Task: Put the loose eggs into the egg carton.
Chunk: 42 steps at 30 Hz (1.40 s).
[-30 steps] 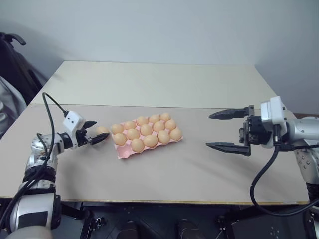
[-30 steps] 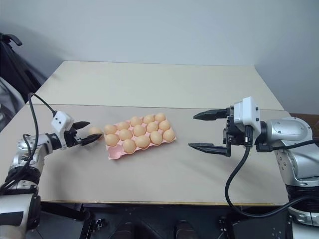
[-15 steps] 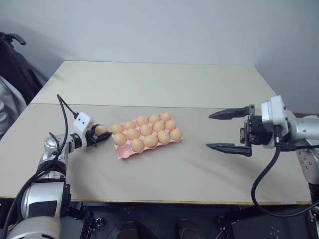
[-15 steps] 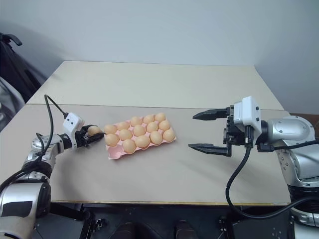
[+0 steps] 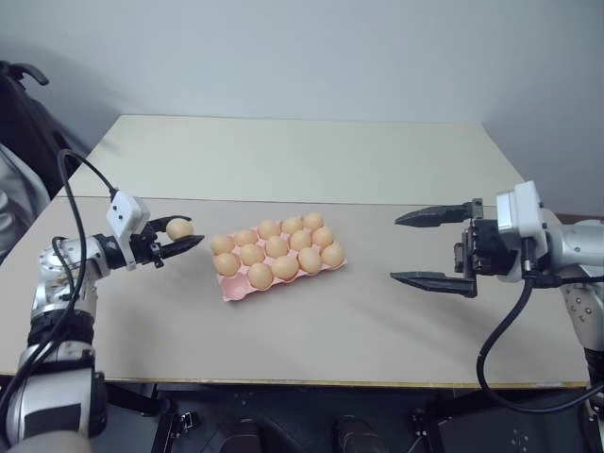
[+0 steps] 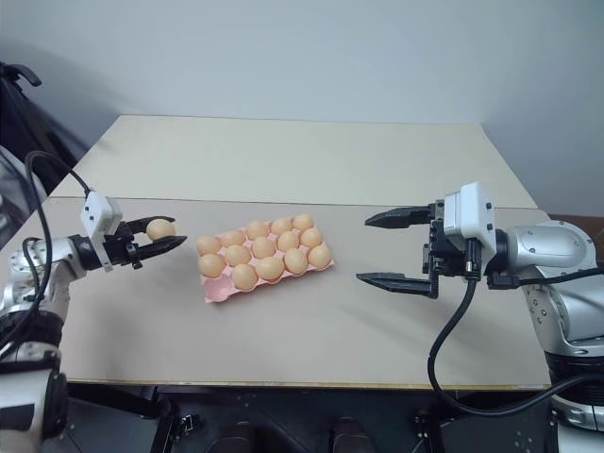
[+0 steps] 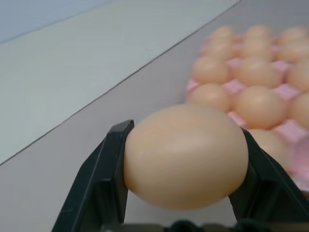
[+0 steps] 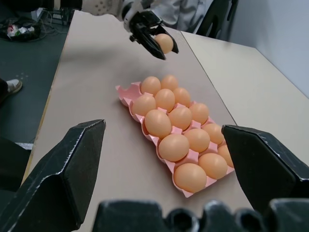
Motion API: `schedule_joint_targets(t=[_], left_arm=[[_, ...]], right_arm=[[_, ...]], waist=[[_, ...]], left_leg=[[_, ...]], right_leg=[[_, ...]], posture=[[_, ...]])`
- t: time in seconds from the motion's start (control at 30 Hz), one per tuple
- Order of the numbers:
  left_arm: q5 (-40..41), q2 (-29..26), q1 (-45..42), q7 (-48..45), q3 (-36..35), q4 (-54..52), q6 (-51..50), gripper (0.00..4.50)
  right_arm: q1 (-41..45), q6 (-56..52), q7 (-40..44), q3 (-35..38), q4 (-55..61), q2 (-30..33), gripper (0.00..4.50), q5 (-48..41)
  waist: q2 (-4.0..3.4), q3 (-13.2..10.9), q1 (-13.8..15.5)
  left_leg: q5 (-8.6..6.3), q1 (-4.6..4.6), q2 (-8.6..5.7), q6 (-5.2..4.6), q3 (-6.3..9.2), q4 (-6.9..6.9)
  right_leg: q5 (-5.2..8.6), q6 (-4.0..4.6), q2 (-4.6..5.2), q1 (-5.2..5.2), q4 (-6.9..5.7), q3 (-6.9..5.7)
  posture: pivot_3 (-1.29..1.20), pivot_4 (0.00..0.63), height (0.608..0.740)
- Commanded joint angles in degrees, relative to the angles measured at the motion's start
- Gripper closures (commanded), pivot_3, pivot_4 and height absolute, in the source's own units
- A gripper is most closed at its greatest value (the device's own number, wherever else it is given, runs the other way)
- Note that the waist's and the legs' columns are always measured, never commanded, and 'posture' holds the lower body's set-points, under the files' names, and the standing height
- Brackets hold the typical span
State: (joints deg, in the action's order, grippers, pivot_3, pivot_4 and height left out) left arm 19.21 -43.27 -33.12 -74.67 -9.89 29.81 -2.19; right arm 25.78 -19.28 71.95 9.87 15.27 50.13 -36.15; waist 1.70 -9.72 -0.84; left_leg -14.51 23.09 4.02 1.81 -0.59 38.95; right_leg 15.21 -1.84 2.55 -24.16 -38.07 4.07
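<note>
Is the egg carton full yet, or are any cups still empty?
Not full. The egg carton has one empty cup at its end nearest the left gripper, which is shut on an egg held clear of the table.

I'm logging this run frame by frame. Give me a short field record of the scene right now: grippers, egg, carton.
left gripper: shut on egg, raised above the table, beside the carton's left end
egg: held between the black fingers
right gripper: open, holding nothing, right of the carton
egg carton: pink, on the table, fourteen eggs seated, front-left corner cup free
</note>
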Motion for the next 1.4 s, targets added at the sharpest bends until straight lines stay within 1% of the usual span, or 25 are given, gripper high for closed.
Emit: schedule_joint_targets(t=[0.03,0.13,0.2,0.4,0.67,0.73,0.77,0.87,0.9,1.0,1.1,1.27,1.4], left_arm=[[3.81,-1.00,3.31,-2.30,0.77,-11.49,-4.76,2.09],[4.51,0.52,6.12,-1.89,2.78,-17.76,-7.40,2.09],[4.00,1.02,6.93,-1.58,4.00,-19.15,-7.80,2.09],[-0.81,2.01,7.59,-0.57,8.47,-17.46,-4.43,2.09],[-3.03,4.53,4.69,2.01,10.45,-13.87,-3.36,2.09],[-3.14,4.52,4.24,2.01,10.70,-13.82,-4.22,1.45],[-3.09,4.40,4.07,1.83,10.81,-13.85,-4.69,1.25],[-2.14,3.81,3.95,0.94,10.20,-14.62,-4.86,0.28],[-1.50,3.51,4.05,0.75,9.61,-15.30,-5.26,0.06],[0.04,2.04,5.09,0.27,7.51,-17.83,-5.06,0.06],[3.92,0.06,6.42,0.11,3.95,-20.89,-8.01,0.06],[13.57,-5.58,11.97,-0.69,-6.47,-27.58,-16.30,0.06],[19.87,-9.47,19.13,1.34,-16.94,-33.93,-22.85,0.06]], right_arm=[[0.79,0.68,0.03,0.95,0.63,0.07,0.00,-0.74],[1.17,0.61,0.50,0.64,0.39,0.07,0.00,-0.88],[1.22,0.52,0.90,0.54,0.36,0.18,0.00,-0.98],[0.79,0.21,1.55,0.84,0.75,0.52,0.00,-1.14],[0.08,0.03,1.18,1.28,1.46,0.48,0.00,-1.33],[0.00,0.10,1.01,1.30,1.54,0.43,0.00,-1.26],[-0.02,0.10,0.96,1.32,1.56,0.43,0.00,-1.26],[-0.08,0.12,0.90,1.37,1.57,0.47,0.00,-1.26],[-0.05,0.11,0.90,1.39,1.51,0.46,0.00,-1.29],[-0.15,0.11,0.86,1.47,1.51,0.47,0.00,-1.31],[-0.38,0.18,0.82,1.53,1.41,0.42,0.00,-1.27],[-0.40,-0.22,-0.39,1.64,0.30,-0.16,0.00,-1.25],[-0.35,-0.06,-1.47,1.43,-1.04,-0.66,0.00,-0.65]], waist=[[0.00,0.00,0.04],[0.00,0.00,0.24],[0.00,0.00,0.37],[0.00,0.00,0.11],[0.00,0.00,0.14],[0.00,0.00,0.14],[0.00,0.00,0.14],[0.00,0.00,0.09],[0.00,0.00,0.05],[0.00,0.00,-0.03],[0.00,0.00,-0.04],[0.00,0.00,-0.24],[0.00,0.00,-0.19]], left_leg=[[0.00,-0.01,0.00,0.00,0.00,0.01],[0.00,-0.05,0.00,0.00,0.01,0.01],[0.00,-0.04,-0.01,0.00,0.02,0.02],[0.00,-0.03,-0.01,0.00,0.01,0.01],[0.00,-0.01,-0.02,-0.01,0.01,0.01],[0.00,-0.02,-0.02,-0.01,0.02,0.01],[0.00,-0.02,-0.02,-0.01,0.02,0.01],[0.00,-0.03,-0.02,-0.01,0.02,0.02],[0.00,-0.03,-0.02,-0.01,0.02,0.01],[0.00,-0.02,-0.02,-0.01,0.02,0.01],[0.00,-0.01,-0.01,-0.01,0.02,0.01],[0.00,-0.02,0.01,-0.01,0.02,0.00],[0.00,-0.03,0.02,-0.01,0.01,0.00]], right_leg=[[0.00,0.00,0.00,0.01,-0.03,0.00],[0.00,0.00,0.00,0.05,-0.02,0.00],[0.00,0.00,0.00,0.05,-0.01,0.00],[0.00,0.00,-0.01,0.03,0.02,0.00],[0.00,0.00,0.00,0.03,0.02,0.01],[0.00,0.00,-0.01,0.03,0.02,0.01],[0.00,0.00,0.00,0.03,0.01,0.01],[0.00,0.00,0.00,0.04,0.01,0.01],[0.00,0.00,-0.01,0.04,0.01,0.01],[0.00,0.00,-0.01,0.01,0.01,0.01],[0.00,0.00,-0.01,0.00,0.01,0.01],[0.00,-0.01,-0.01,0.00,0.02,0.01],[0.01,0.00,0.00,0.00,0.02,0.01]], posture=[[0.00,0.150,0.740],[0.00,0.150,0.740],[0.00,0.150,0.740],[0.00,0.150,0.740],[0.00,0.150,0.740],[0.00,0.150,0.740],[0.00,0.150,0.740],[0.00,0.150,0.740],[0.00,0.150,0.740],[0.00,0.150,0.740],[0.00,0.150,0.740],[0.00,0.150,0.740],[0.00,0.150,0.740]])
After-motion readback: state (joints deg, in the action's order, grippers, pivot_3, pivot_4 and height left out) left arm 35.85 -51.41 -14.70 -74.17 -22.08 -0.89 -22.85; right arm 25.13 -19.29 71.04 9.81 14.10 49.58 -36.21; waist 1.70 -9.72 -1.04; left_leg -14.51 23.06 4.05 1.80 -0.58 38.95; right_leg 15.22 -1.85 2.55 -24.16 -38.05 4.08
